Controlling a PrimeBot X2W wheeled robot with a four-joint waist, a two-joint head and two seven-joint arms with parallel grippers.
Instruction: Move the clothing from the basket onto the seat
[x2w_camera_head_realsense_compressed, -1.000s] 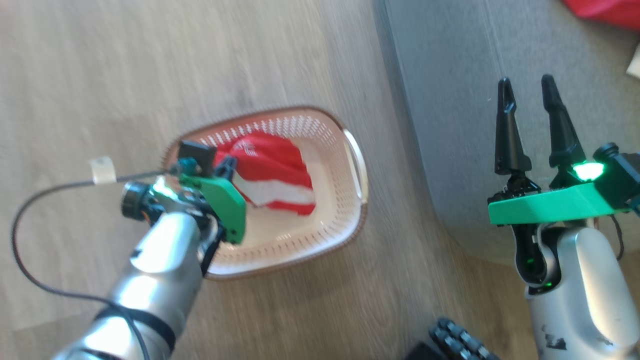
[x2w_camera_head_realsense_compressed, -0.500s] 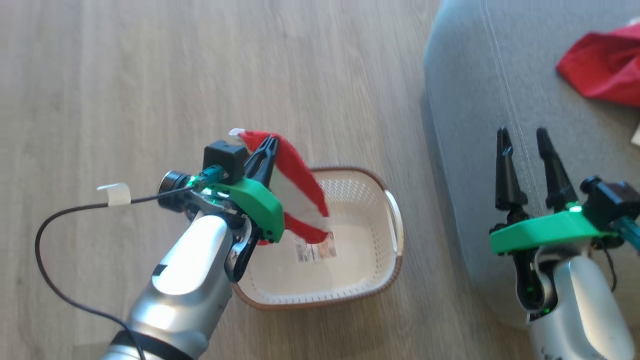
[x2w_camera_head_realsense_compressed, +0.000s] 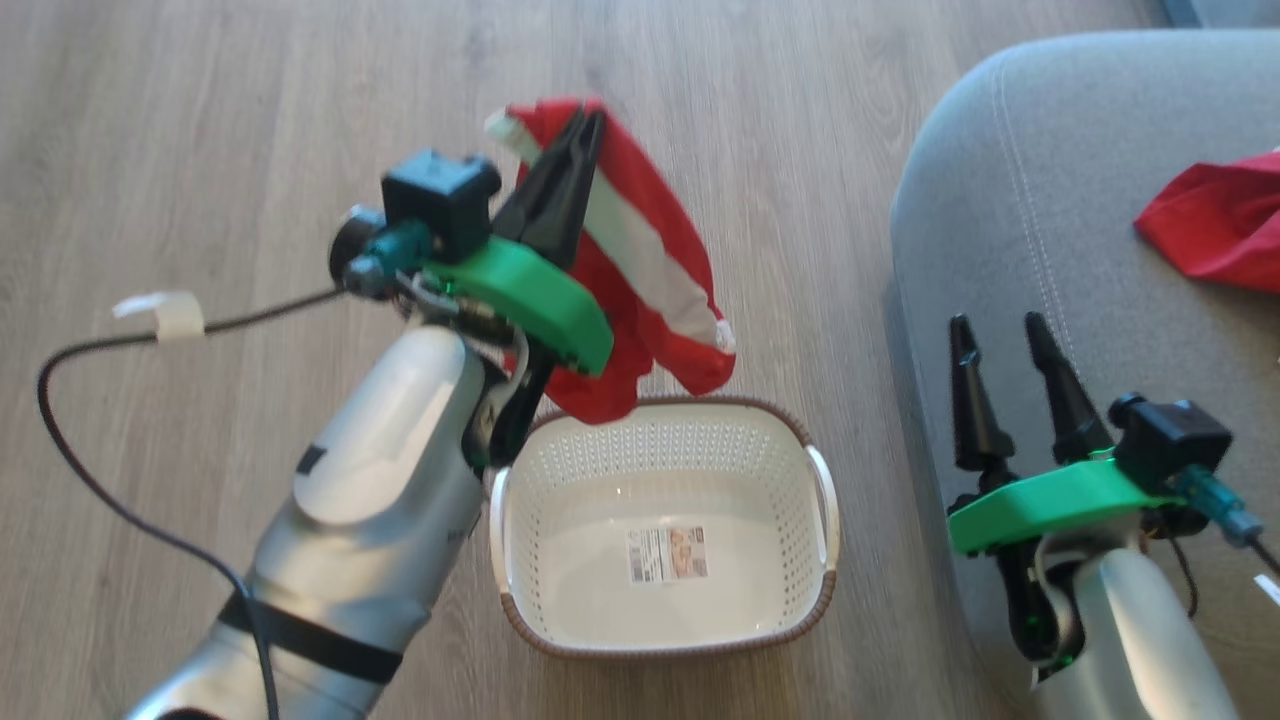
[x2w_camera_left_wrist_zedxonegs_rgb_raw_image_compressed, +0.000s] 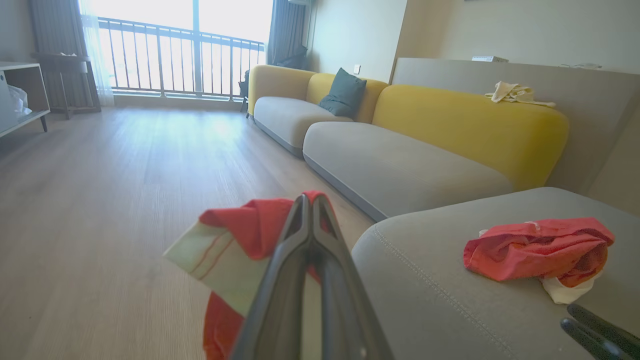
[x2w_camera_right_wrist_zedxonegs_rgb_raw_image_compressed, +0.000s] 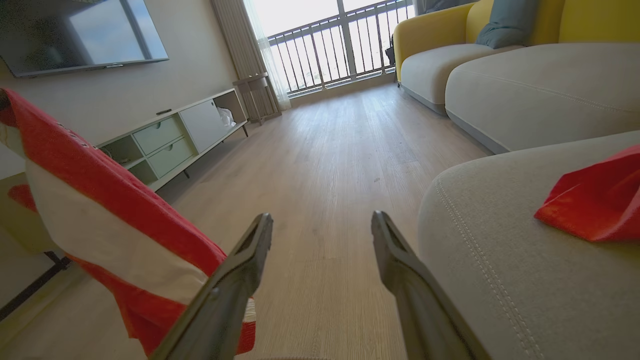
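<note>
Though partly behind tool (x2w_camera_head_realsense_compressed: 585, 118), striped garment (x2w_camera_head_realsense_compressed: 655, 265)

My left gripper (x2w_camera_head_realsense_compressed: 587, 118) held one garment (x2w_camera_head_realsense_compressed: 650, 260) above the basket (x2w_camera_head_realsense_compressed: 660, 440); right of the basket, another garment (x2w_camera_head_realsense_compressed: 1215, 230) lay on the seat (x2w_camera_head_realsense_compressed: 1050, 200).

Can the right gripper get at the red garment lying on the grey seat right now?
Probably yes: the right gripper is open above the seat, with nothing lying between it and the red garment.

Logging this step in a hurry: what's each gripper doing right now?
Left gripper: shut on the red-and-white garment, which is out of the basket.
Right gripper: open, holding nothing.
</note>
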